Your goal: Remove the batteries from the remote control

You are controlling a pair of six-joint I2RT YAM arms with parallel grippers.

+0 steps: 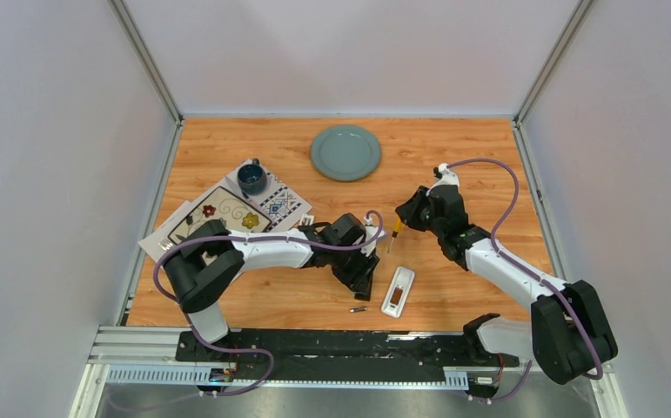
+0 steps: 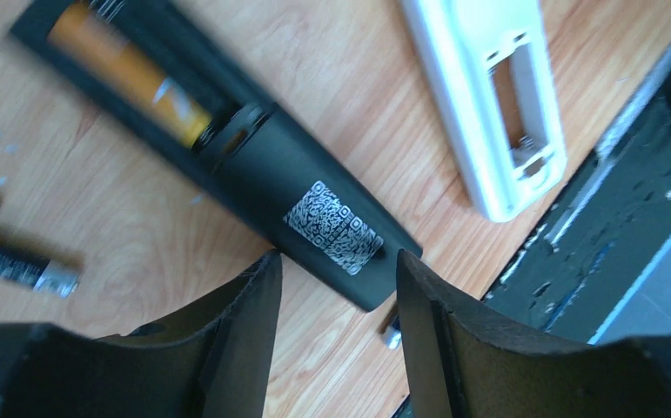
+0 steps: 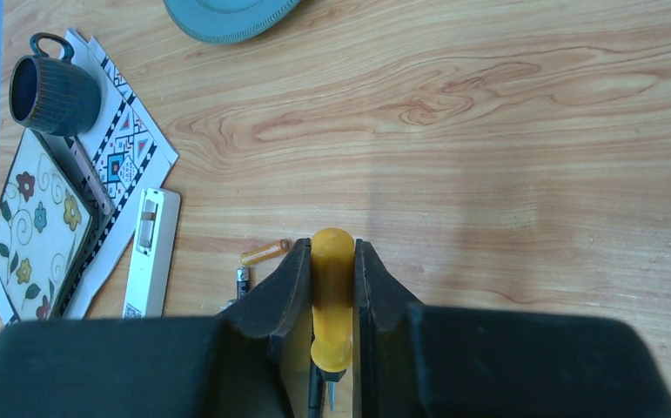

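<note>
A black remote [image 2: 314, 209] lies on the wood with its battery bay open, and an orange battery [image 2: 127, 74] sits in the bay. My left gripper [image 2: 338, 292] is open just above the remote's near end, empty. Loose dark batteries lie at the left [image 2: 18, 261] and by the right finger [image 2: 391, 333]. A white remote [image 2: 497, 96] lies beside it with its bay open; it also shows in the top view [image 1: 399, 292]. My right gripper [image 3: 332, 261] is shut on a yellow-handled screwdriver [image 3: 332, 270], held above the table. An orange battery [image 3: 265, 252] and a dark battery [image 3: 243, 280] lie loose near it.
A teal plate [image 1: 345, 152] sits at the back. A blue mug [image 1: 251, 178] and patterned mats [image 1: 218, 218] lie at the left, with another white remote [image 3: 151, 252] beside them. The black rail [image 1: 332, 344] runs along the near edge.
</note>
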